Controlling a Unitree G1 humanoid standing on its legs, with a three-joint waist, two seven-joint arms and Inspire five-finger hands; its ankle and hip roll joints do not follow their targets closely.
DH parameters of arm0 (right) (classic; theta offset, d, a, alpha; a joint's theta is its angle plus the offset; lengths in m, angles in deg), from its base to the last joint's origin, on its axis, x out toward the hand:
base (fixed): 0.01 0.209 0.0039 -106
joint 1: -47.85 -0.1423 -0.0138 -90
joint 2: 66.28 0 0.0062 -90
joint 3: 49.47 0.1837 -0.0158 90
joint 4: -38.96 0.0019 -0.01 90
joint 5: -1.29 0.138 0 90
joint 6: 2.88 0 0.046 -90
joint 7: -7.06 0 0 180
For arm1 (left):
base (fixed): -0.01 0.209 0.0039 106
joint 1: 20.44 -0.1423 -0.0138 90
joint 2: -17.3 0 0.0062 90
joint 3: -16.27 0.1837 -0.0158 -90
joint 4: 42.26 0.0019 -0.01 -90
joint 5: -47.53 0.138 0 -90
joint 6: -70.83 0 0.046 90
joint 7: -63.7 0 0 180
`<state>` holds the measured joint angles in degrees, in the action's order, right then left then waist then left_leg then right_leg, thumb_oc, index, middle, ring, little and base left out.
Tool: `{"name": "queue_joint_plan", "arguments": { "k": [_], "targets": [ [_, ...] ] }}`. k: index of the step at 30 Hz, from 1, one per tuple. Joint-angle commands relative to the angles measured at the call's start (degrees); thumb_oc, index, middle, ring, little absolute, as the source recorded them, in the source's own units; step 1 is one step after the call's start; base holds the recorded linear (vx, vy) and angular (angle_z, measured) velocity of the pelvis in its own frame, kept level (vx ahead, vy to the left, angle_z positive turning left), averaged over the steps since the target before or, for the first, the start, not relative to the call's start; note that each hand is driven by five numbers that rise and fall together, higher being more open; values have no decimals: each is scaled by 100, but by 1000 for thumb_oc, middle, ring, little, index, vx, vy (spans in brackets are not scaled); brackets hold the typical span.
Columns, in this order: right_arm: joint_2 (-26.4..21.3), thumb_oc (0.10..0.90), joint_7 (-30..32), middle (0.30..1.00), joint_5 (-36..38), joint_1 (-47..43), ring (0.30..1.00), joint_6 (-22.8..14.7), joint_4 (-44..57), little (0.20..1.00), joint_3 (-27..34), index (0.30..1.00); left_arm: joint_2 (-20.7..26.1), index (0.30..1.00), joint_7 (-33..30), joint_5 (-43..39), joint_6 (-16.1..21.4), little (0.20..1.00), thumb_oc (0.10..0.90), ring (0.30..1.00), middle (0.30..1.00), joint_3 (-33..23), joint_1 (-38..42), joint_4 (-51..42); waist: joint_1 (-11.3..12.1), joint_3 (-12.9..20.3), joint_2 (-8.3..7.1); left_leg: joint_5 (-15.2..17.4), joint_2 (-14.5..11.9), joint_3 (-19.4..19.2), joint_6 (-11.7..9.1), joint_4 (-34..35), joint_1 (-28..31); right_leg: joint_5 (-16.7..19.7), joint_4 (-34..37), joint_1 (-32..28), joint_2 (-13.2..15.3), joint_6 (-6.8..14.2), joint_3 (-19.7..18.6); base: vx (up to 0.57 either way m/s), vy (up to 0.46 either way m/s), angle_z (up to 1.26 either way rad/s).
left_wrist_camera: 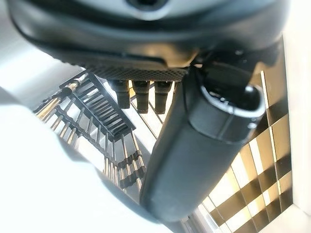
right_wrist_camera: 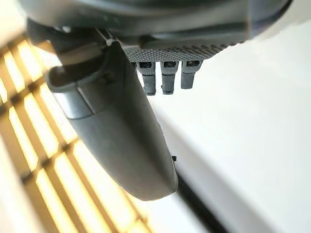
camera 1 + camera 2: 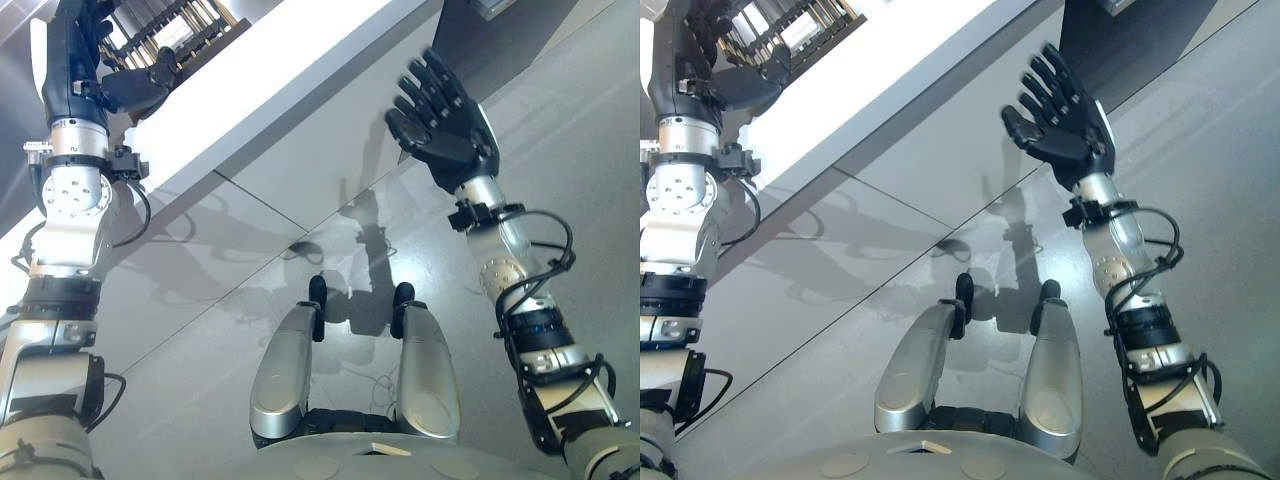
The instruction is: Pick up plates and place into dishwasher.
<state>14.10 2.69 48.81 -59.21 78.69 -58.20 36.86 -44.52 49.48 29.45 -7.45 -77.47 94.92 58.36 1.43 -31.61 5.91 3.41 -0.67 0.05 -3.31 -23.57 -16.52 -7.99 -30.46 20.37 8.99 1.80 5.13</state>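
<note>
left hand [image 3: 135, 85]: upper left of frame, over dark wire dish rack [image 3: 180, 30]; fingers open, empty.
right hand [image 3: 440, 115]: upper right, fingers spread, empty.
risk: no plate visible; I could snag rack tines.

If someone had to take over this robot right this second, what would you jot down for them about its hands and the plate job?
Left hand: raised at the white counter's edge, near a dark rack; its fingers look straight, holding nothing.
Right hand: lifted in the air over the grey floor, fingers spread, empty.
Plates: I cannot see any, nor tell whether the rack belongs to the dishwasher.
Done: nothing I can confirm.
Left: find a plate, grasp it, and load it.
</note>
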Motion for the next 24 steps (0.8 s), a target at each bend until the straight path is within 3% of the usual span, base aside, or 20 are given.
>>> {"name": "queue_joint_plan", "arguments": {
  "k": [1,4,6,12,19,24],
  "targets": [
    [250,800,-160,900,-191,491,900,-746,307,900,426,900,-203,900,-242,325,308,900,800,900,900,-249,-1099,-195,-196,489,-483,288,276,-310,539,-95,88,543,747,-262,-159,139,-226,29,53,-9],
    [446,800,-210,900,-876,1327,900,-792,-305,900,513,900,-446,900,-105,200,508,900,800,900,900,-509,-1675,-622,-281,688,-583,251,282,-348,549,232,409,644,1128,-520,-183,200,-249,8,36,-10],
    [466,800,-185,900,-1757,1722,900,-807,-817,900,430,900,-651,900,-21,202,525,900,800,900,900,-522,-1916,-907,-316,850,-633,243,303,-363,534,485,689,678,1414,-786,-203,237,-251,0,18,-14],
    [573,800,109,900,-2710,2177,900,-231,-2170,900,-90,900,-1026,900,461,-97,291,900,800,900,900,-344,-1919,-1109,-296,1473,-722,84,378,-324,444,1337,1405,861,2297,-1602,-288,315,-224,11,-9,-4],
    [797,800,39,900,-3678,2053,900,496,-4226,900,-615,900,-1442,900,617,-451,203,900,800,900,900,60,-1622,-713,-233,2111,-645,0,315,-330,372,2095,2052,928,2873,-2254,-382,349,-173,-15,-7,7],
    [845,800,234,900,-4094,1974,900,741,-4873,900,-812,900,-1505,900,638,-719,261,900,800,900,900,110,-1472,-444,-232,2314,-588,-23,295,-361,363,2340,2296,899,3009,-2483,-406,340,-133,-50,17,3]
  ]
}}
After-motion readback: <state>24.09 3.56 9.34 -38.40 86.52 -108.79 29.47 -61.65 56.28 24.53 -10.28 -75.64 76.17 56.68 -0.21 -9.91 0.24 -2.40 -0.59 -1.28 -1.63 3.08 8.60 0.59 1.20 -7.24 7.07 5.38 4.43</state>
